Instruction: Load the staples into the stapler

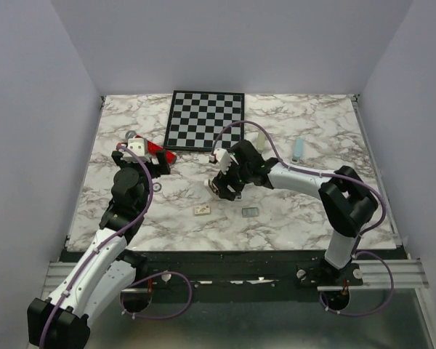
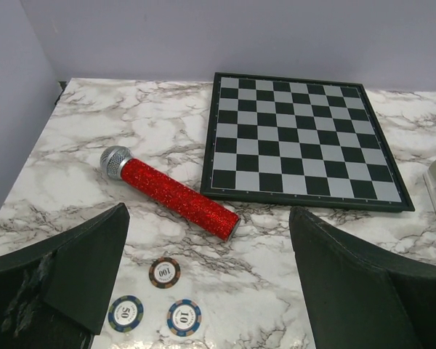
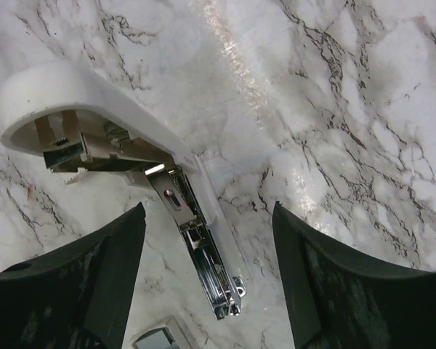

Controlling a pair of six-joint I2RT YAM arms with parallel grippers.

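The stapler [image 1: 212,187] lies open on the marble table. In the right wrist view its white top [image 3: 73,94] is swung back and its chrome magazine [image 3: 203,254] lies bare. My right gripper [image 1: 225,182] is open, its fingers either side of the magazine [image 3: 207,291], holding nothing. The staples [image 1: 250,211], a small flat grey block with a paler rim, lie just right of the gripper and show at the bottom edge of the right wrist view [image 3: 156,338]. My left gripper [image 1: 142,156] is open and empty [image 2: 207,291], far left of the stapler.
A red glitter microphone [image 2: 171,193] and three poker chips [image 2: 164,272] lie under the left gripper. A chessboard [image 1: 206,120] sits at the back. A small beige tile [image 1: 201,210], a cream bar [image 1: 253,139] and a light blue bar [image 1: 298,149] lie around the stapler.
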